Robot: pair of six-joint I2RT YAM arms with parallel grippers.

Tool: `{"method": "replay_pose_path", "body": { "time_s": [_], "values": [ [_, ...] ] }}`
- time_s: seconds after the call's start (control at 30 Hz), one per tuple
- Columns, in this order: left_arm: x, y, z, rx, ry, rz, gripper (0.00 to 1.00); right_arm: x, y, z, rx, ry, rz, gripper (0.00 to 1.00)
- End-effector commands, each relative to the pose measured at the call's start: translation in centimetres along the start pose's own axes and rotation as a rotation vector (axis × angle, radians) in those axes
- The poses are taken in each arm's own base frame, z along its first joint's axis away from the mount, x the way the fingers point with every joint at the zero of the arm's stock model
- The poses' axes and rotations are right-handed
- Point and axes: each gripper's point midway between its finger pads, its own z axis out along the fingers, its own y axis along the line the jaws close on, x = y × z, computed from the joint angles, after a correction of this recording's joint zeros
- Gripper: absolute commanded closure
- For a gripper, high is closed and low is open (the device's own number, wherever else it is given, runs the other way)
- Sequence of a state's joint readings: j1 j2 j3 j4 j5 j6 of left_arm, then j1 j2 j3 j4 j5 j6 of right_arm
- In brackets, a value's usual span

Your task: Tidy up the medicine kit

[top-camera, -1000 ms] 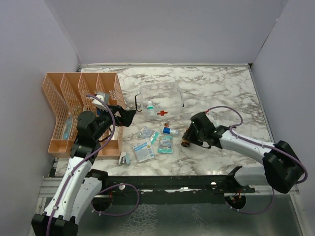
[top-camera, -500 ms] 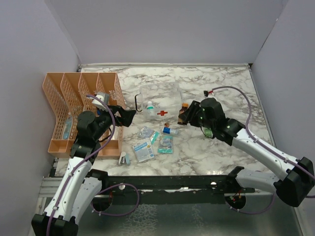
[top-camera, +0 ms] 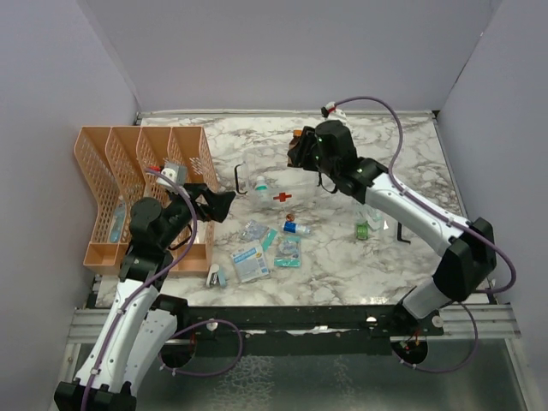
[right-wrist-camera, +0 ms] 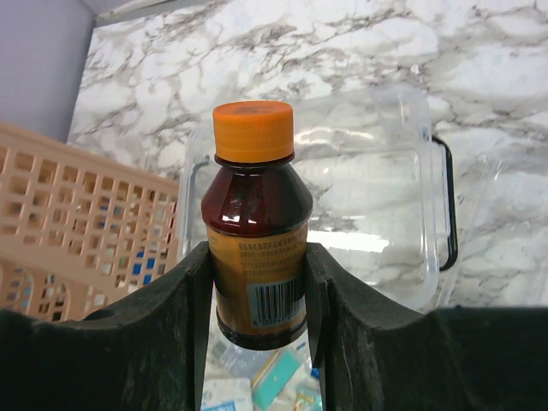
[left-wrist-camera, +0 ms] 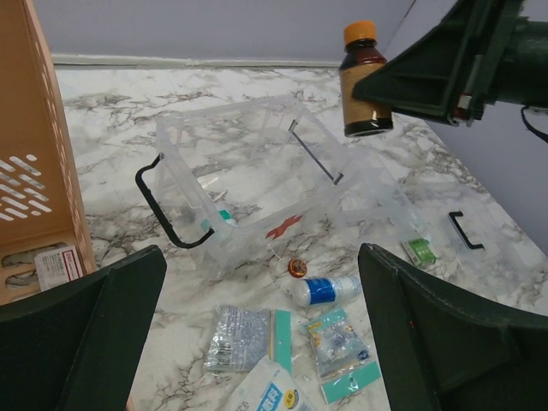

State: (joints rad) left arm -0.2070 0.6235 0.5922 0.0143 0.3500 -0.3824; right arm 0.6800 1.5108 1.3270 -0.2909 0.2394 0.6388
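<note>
- So: right gripper point(top-camera: 301, 152) clamped brown bottle point(right-wrist-camera: 255, 223) above the medicine kit point(left-wrist-camera: 184, 163).
- The left gripper point(top-camera: 221, 203) gaped empty beside it.
- Loose packets point(top-camera: 250, 261) lay before the kit; mostly undone.

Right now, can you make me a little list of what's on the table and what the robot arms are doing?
Right jaws: shut on the brown bottle, orange cap up, in the air near the medicine kit
Left jaws: open, holding nothing
Medicine kit: open, a small green-capped bottle inside
Loose on table: packets, a blue-labelled vial
Left side: orange organizer
</note>
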Motion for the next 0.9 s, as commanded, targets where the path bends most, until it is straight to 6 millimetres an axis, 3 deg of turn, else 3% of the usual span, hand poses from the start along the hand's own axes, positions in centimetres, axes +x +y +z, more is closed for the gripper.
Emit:
{"method": "replay_pose_path", "body": {
  "time_s": [0.0, 0.47, 0.57, 0.73, 0.87],
  "values": [
    [-1.0, -0.1, -0.4, -0.010, -0.037, 0.024, 0.01, -1.2, -0.4, 3.1, 0.086, -0.037, -0.074, 0.68],
    [-1.8, -0.3, -1.1, -0.014, -0.082, 0.040, 0.01, 7.4, -1.0, 9.9, 0.050, 0.335, -0.142, 0.67],
    [-1.8, -0.2, -1.1, -0.016, -0.079, 0.036, 0.01, 8.6, -1.3, 10.5, 0.049, 0.386, -0.157, 0.67],
    [-1.6, 0.0, -1.0, -0.023, -0.075, 0.033, 0.01, 8.9, -2.5, 10.9, 0.084, 0.474, -0.220, 0.66],
    [-1.5, 0.0, -0.8, -0.022, -0.068, 0.032, 0.01, 11.1, -3.3, 11.1, 0.084, 0.551, -0.221, 0.66]
  ]
}}
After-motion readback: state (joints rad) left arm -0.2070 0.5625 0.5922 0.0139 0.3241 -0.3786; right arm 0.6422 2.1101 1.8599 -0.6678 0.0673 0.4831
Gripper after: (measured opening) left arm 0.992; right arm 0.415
